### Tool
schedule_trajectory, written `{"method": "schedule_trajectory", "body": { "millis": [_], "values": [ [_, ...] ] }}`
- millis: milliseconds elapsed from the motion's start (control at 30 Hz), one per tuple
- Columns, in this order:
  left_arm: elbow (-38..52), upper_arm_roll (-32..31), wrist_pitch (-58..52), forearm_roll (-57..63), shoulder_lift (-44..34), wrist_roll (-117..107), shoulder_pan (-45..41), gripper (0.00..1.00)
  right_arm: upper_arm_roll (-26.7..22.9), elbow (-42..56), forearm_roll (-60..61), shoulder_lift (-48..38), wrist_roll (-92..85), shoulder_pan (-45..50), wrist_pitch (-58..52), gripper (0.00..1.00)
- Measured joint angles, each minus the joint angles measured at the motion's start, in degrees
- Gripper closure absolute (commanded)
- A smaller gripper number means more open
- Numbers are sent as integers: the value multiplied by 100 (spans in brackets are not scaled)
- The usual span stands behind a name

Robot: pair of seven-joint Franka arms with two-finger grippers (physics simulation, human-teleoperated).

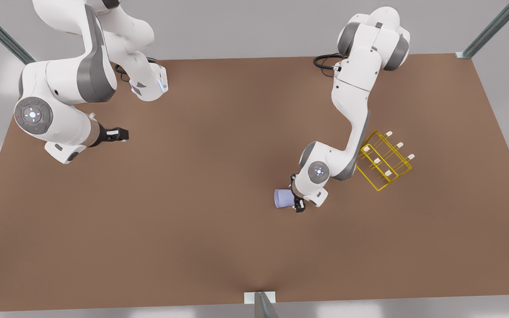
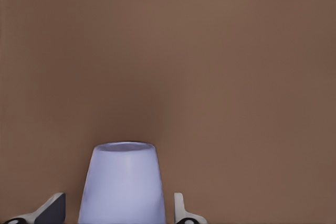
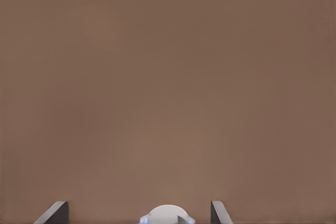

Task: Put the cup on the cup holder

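The pale lavender cup [image 1: 282, 198] lies on its side just over the brown table, right of centre in the front view. My left gripper [image 1: 297, 201] is open around the cup's wider end. In the left wrist view the cup [image 2: 123, 184] points its narrow end away, with one of the fingers [image 2: 52, 209] on each side of it. The yellow wire cup holder [image 1: 385, 161] with white-tipped pegs stands to the front view's right of that arm, partly hidden by its forearm. My right gripper [image 1: 119, 134] waits open at the front view's left, and its fingertips [image 3: 56, 212] show over bare table.
The brown table [image 1: 201, 185] is edged by metal frame posts at the corners [image 1: 466, 54] and by a bracket at the near edge [image 1: 260, 297]. The left arm's elbow and forearm [image 1: 351, 132] hang beside the cup holder.
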Motion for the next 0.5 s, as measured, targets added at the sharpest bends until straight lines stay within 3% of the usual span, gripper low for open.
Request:
{"method": "schedule_trajectory", "body": {
  "millis": [500],
  "values": [
    [9, -202, 328, 0, 224, -51, -42, 0, 0, 1, 16, 4, 575, 0, -18, 0]
  ]
}}
